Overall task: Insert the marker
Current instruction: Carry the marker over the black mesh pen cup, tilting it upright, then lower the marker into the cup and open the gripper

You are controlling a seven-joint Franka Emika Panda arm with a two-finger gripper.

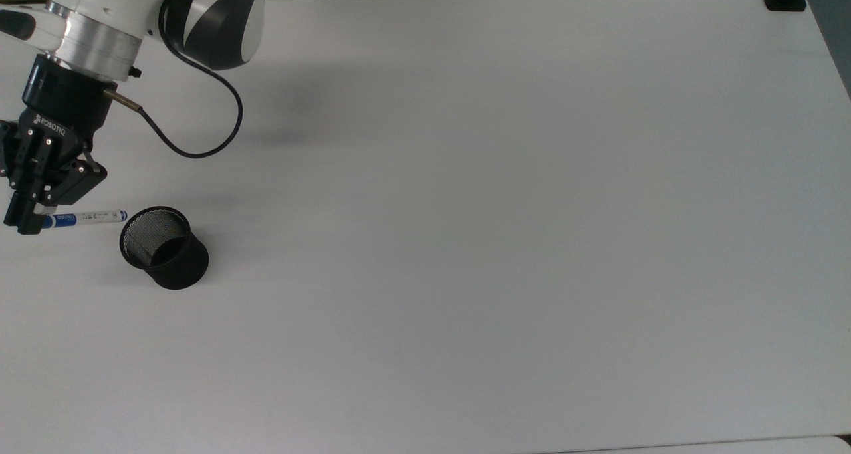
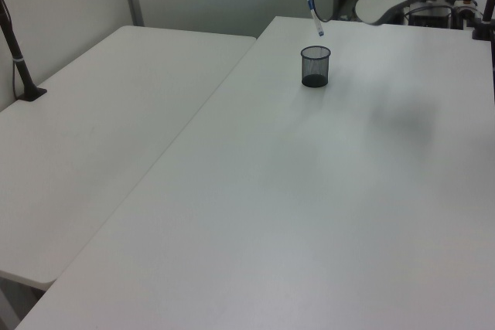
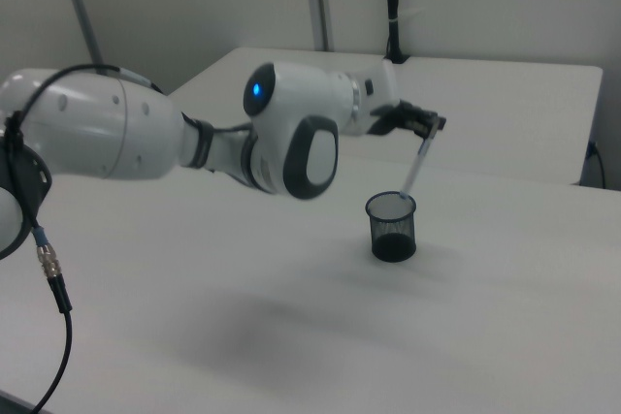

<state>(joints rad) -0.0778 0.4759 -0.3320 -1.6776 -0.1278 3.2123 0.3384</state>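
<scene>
- A wide white table (image 1: 505, 241) is filling the scene, with a second white table (image 2: 93, 137) butting against it on the left view's left and pale partition walls standing behind.
- The gripper (image 1: 26, 218) is hanging above the table near the top view's left edge, its fingers clenched on the blue-capped end of the marker (image 1: 86, 217).
- The marker is being held clear of the surface. In the top view it is running out from the gripper toward the top view's right, its free tip stopping just short of the cup's rim.
- In the right view the marker (image 3: 417, 166) is slanting down from the gripper (image 3: 428, 133), with its lower tip sitting right at, or just above, the cup's mouth. The tip is not yet inside the rim.
- In the left view the marker (image 2: 315, 21) is hanging tilted above the cup (image 2: 315, 66), tip lowest.
- The cup (image 1: 163, 246), black mesh and upright, is standing below the gripper and off to the top view's right, apart from the fingers.
- The relation that matters: the marker's long axis is pointing from the gripper down toward the cup's opening, but it is tilted rather than plumb.
- Judged from this, the insertion is not yet done. The next move probably calls for bringing the tip over the middle of the opening and lowering or letting go.
- The likely risk is the tip catching the rim and the light cup tipping or sliding.
</scene>
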